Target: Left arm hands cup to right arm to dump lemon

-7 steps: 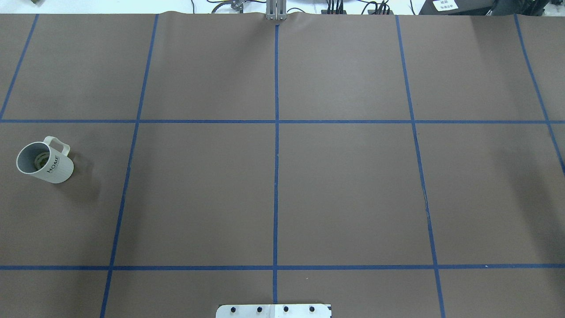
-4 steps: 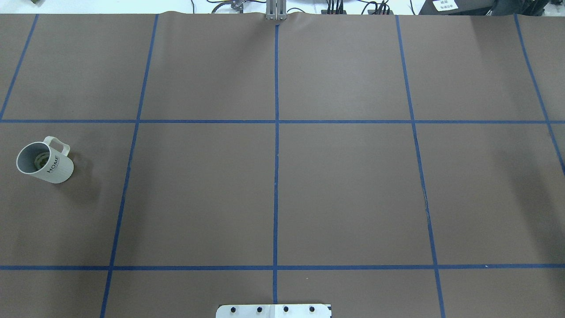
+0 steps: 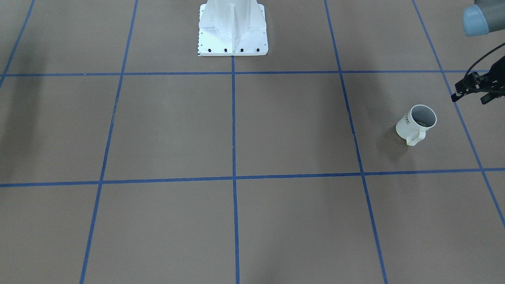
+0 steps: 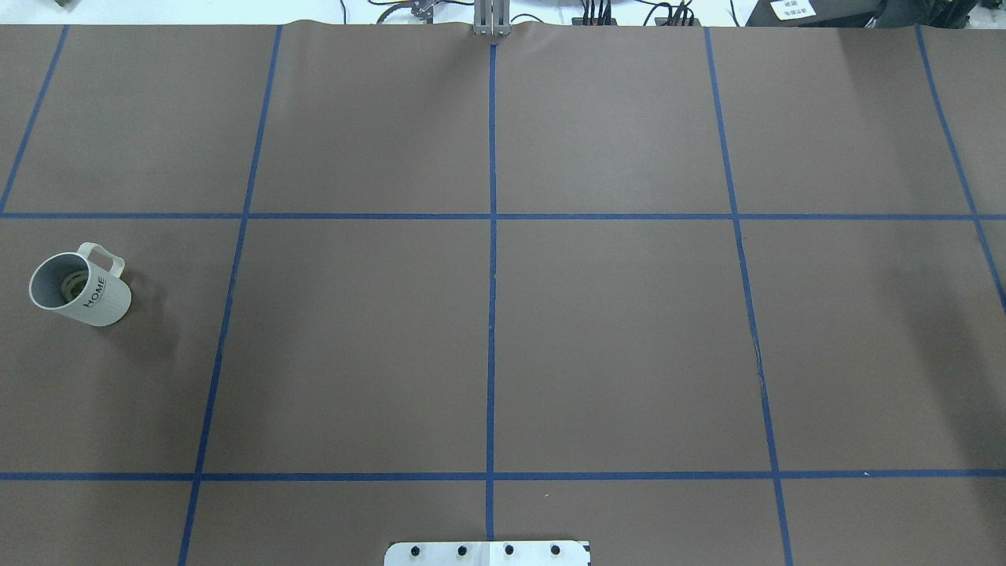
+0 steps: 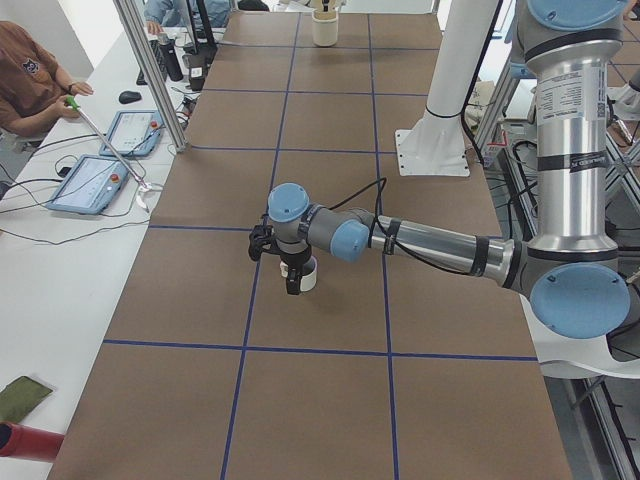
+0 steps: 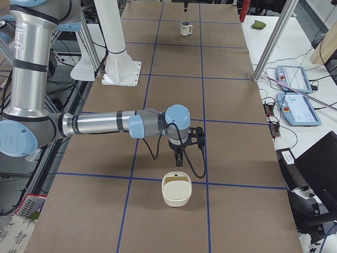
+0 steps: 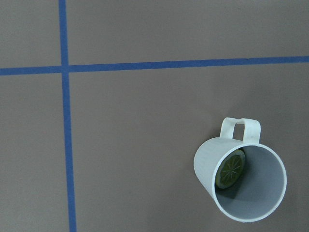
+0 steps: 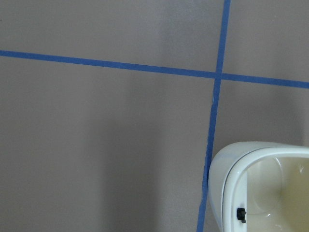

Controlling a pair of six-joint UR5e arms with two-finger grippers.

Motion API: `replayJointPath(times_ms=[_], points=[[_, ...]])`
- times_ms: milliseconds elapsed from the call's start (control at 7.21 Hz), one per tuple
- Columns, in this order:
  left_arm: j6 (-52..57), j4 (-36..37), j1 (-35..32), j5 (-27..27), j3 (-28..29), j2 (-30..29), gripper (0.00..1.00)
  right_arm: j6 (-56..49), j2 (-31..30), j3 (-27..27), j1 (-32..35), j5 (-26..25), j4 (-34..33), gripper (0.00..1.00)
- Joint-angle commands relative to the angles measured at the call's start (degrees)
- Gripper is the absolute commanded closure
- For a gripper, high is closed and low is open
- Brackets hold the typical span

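Left arm [image 5: 430,243] reaches out low over the bench [image 4: 613,338], with the left claw [image 5: 292,284] pointing down and hanging above the surface. Cup [image 4: 78,289] stands upright on the bench near that claw, not touching it. From the left side camera the claw partly covers the cup. From the front camera there is a clear gap, with the cup on the claw's inner side, toward the bench middle. In the left wrist camera the cup sits low and to the right, mouth up, loop handle toward the operators' side, "HOME" lettering on its wall. Lemon [image 7: 230,170] is inside the cup, a round slice standing on edge and leaning on the inner wall near the handle. No fingers show in the left wrist camera but the left claw is spread open. Right arm [image 6: 100,124] stretches out at the far end of the bench, well apart from the cup, with the right claw [image 6: 179,161] pointing down. A cream tub [image 6: 176,188] sits on the bench just beside that claw, lower than it and not touching; its rim fills the lower right corner of the right wrist camera. The right claw is spread open too. Blue tape lines [image 4: 491,314] grid the bench, and a white pedestal [image 3: 232,27] stands at the robot's edge.
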Motion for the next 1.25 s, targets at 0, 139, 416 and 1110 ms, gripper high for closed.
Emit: replayJointPath(times_ms=[0, 139, 416, 1110], points=[[-0.84, -0.61, 2.87, 0.29, 4.53, -3.19, 0.0, 0.12, -0.17, -0.38, -0.22, 0.32, 1.74, 0.0], [-0.85, -0.61, 4.72, 0.38, 6.64, -4.86, 0.0, 0.03, -0.17, -0.38, -0.22, 0.41, 1.74, 0.0], [-3.28, -0.79, 7.71, 0.47, 8.23, -5.84, 0.0, -0.06, -0.17, -0.38, -0.39, 1.63, 1.74, 0.0], [-5.15, -1.59, 10.01, 0.38, 9.91, -6.89, 1.0, 0.12, 0.01, -0.47, -1.27, 1.64, 1.74, 0.0]])
